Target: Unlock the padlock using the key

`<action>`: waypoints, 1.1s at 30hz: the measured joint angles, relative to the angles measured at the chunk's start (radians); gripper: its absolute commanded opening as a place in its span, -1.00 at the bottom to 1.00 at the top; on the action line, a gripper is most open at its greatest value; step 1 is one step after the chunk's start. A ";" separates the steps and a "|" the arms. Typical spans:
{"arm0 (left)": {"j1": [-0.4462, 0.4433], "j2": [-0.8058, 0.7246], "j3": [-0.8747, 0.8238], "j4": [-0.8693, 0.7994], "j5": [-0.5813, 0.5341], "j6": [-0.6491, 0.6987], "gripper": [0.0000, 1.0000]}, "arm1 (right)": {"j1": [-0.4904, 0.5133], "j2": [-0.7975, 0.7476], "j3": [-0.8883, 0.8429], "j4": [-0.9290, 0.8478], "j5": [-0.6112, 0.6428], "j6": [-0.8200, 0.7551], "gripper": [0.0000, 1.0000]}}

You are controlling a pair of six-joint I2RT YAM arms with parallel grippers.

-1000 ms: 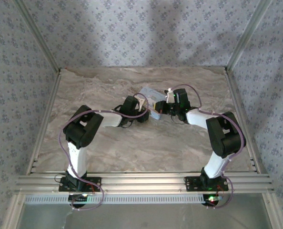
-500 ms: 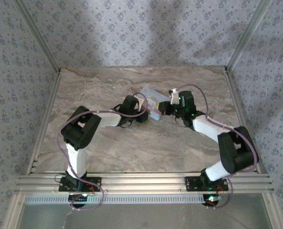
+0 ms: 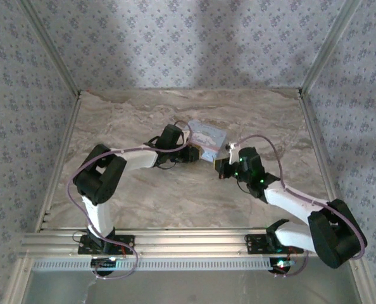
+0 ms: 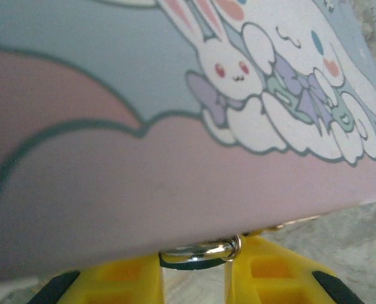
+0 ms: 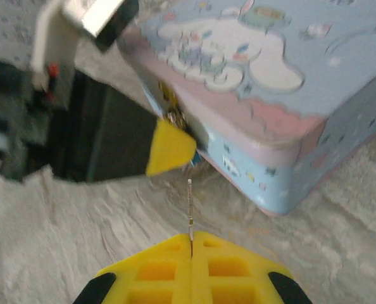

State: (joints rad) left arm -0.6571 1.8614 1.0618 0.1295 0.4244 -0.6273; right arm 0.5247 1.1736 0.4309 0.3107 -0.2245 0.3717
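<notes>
– Right wrist view first: how far along am I?

– Partway. Your right gripper has its fingers pressed together on the key, and the thin blade juts forward at the padlock. The tip stands near the lock but apart from it, so the key is not yet inserted. In my judgement the insertion, the turn and the release are all left to do.

– Where is the padlock?

– It hangs at the lower front edge of the pastel box, on the side facing your left arm. In the left wrist view its silvery shackle sits just under the box, between the yellow fingers of your left gripper. Those fingers are still closing on the lock, not yet gripping it. I see no sign of the shackle sprung open.

– And the arms?

– In the top external view your left arm is folded, elbow out to the left, with its wrist low at the near left of the box. Your right arm lies stretched low over the table, elbow far out to the right, with its gripper just off the box's near corner. The two grippers face each other, near but not touching.
</notes>
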 measured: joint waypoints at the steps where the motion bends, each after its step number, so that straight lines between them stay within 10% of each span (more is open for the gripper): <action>1: 0.000 -0.004 -0.002 0.000 0.010 -0.022 -0.54 | 0.015 -0.002 -0.016 0.009 0.016 -0.007 -1.00; 33: -0.019 -0.024 -0.005 0.000 0.088 -0.277 -0.57 | 0.126 0.235 -0.077 0.317 0.172 -0.263 -1.00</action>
State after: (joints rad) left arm -0.6762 1.8378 1.0569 0.1299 0.5125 -0.9047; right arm 0.6510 1.4086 0.3542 0.6281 -0.0525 0.1089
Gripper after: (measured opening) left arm 0.216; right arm 0.039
